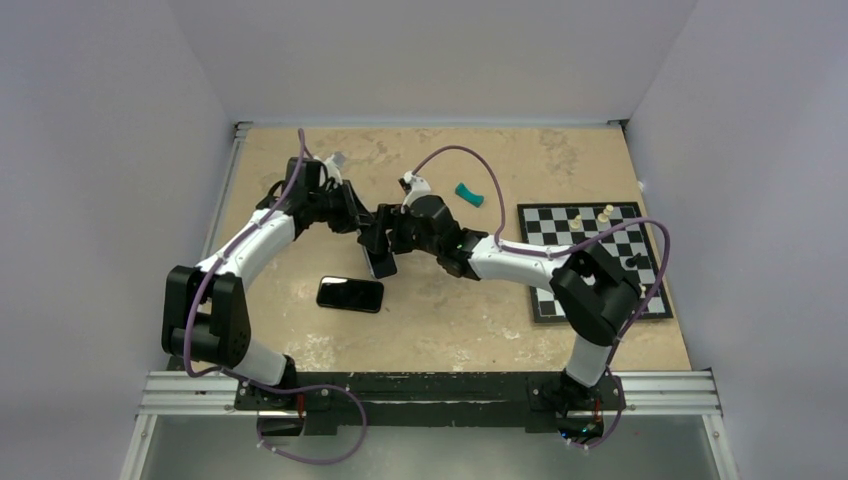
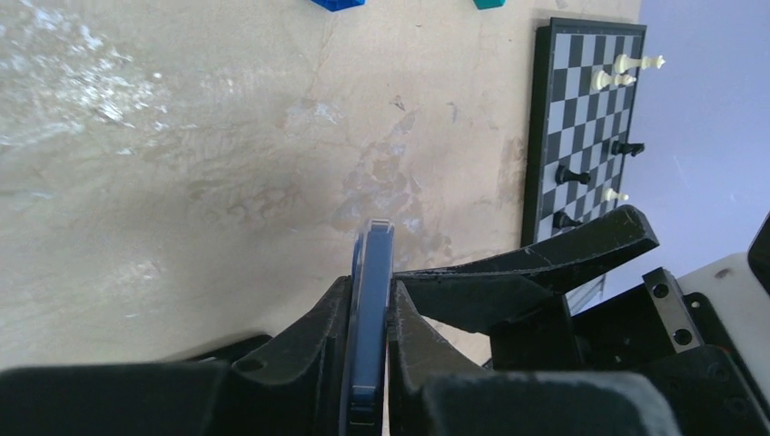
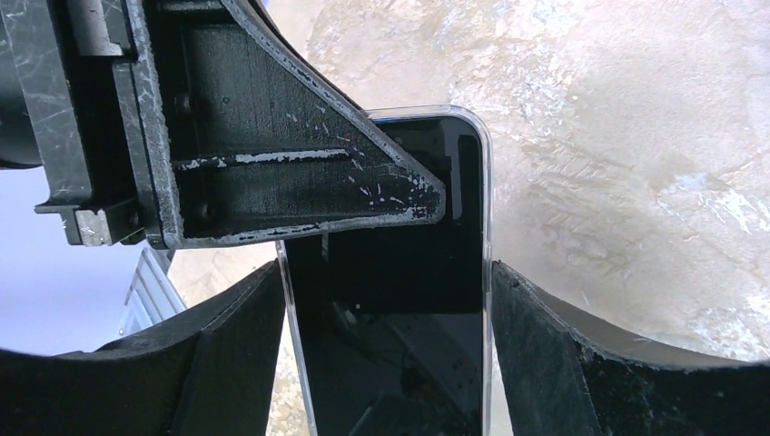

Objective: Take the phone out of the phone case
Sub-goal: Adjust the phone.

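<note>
Right wrist: right gripper [image 3: 386,272], left gripper [image 2: 370,291] clamp phone [image 3: 399,350].

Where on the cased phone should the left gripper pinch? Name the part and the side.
Pinch the cased phone at its free end, front and back, with the left gripper coming from the left. The right gripper spans its long edges, so only its broad faces are free.
</note>
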`<state>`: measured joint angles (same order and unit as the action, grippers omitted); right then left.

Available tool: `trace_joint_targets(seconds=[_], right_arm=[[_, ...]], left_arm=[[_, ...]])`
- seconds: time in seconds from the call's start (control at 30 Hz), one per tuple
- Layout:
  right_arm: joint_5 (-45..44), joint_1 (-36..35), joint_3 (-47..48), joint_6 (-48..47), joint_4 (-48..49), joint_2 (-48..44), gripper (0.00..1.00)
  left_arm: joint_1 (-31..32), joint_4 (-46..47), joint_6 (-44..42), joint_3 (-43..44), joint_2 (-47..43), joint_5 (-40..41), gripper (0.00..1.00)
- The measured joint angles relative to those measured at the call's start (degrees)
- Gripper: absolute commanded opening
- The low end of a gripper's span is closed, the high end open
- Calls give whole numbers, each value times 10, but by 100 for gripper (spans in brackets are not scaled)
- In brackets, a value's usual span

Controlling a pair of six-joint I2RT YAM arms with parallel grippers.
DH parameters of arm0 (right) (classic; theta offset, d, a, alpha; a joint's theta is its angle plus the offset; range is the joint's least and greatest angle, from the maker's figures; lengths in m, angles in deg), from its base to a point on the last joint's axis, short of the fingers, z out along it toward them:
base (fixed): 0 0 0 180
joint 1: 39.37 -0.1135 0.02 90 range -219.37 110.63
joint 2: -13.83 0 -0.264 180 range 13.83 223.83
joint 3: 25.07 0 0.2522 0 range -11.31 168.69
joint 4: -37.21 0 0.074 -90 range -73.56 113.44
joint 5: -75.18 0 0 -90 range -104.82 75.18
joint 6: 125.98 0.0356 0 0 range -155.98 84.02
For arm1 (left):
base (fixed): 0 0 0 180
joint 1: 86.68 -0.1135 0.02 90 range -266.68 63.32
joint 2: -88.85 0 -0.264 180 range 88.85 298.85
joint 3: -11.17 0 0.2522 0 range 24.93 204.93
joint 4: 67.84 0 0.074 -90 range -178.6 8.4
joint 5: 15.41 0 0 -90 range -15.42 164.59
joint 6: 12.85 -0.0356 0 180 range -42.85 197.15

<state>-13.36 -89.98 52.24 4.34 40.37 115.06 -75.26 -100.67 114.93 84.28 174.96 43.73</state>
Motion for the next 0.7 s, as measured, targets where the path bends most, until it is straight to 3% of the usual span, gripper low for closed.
trace_joint_targets(seconds=[0.1,0.13,0.23,0.3,0.4,0.7], right_arm=[[3,0,12,2,-3,9,0],[3,0,14,2,-8,10,6],[6,0,18,-3,-15,10,53],[9,1,18,-7,-19,10,74],[17,2,18,-18,-28,4,79],[91,20,-14,-94,-72,-83,81]], left_arm=[[-2,-1,-15,0,0,3,5],[-1,-1,-19,1,0,3,4],[-1,-1,-30,3,0,2,0],[0,-1,-36,3,-2,2,0],[4,2,-44,-2,-11,2,0],[23,3,-46,-19,-83,-24,0]])
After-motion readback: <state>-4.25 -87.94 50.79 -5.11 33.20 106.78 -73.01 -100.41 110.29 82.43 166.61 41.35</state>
